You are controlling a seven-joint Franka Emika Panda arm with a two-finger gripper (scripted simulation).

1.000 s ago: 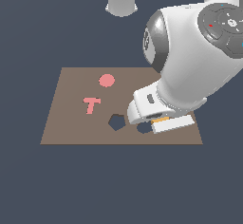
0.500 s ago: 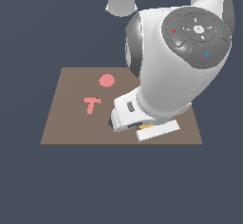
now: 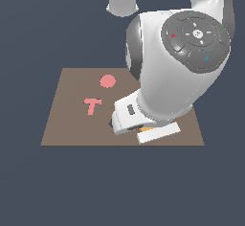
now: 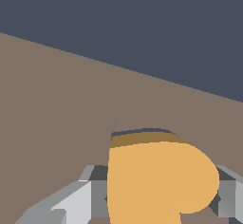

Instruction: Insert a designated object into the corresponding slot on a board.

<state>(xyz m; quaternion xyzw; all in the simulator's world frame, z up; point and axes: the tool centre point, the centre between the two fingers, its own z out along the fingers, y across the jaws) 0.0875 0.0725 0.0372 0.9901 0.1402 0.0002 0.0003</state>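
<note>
The orange-yellow heart block (image 4: 156, 180) sits between my two grey fingers (image 4: 88, 197), and my gripper (image 4: 159, 197) is shut on it, low over the brown board (image 4: 57, 99). A thin dark strip (image 4: 142, 132) shows just beyond the block; I cannot tell whether it is the slot's edge. In the exterior view only an orange sliver of the block (image 3: 146, 129) shows under the white hand, near the board's (image 3: 72, 124) front edge. There the arm hides the slot.
A pink T (image 3: 92, 106) and a red-pink disc (image 3: 107, 81) lie on the board toward the exterior view's left. A dark sliver of the pentagon hole (image 3: 111, 123) peeks out beside the hand. The bulky arm (image 3: 182, 67) covers the board's right half.
The arm has swung toward the exterior view's left and now covers most of the pentagon hole. The hand with the heart block has stayed low near the board's front edge.
</note>
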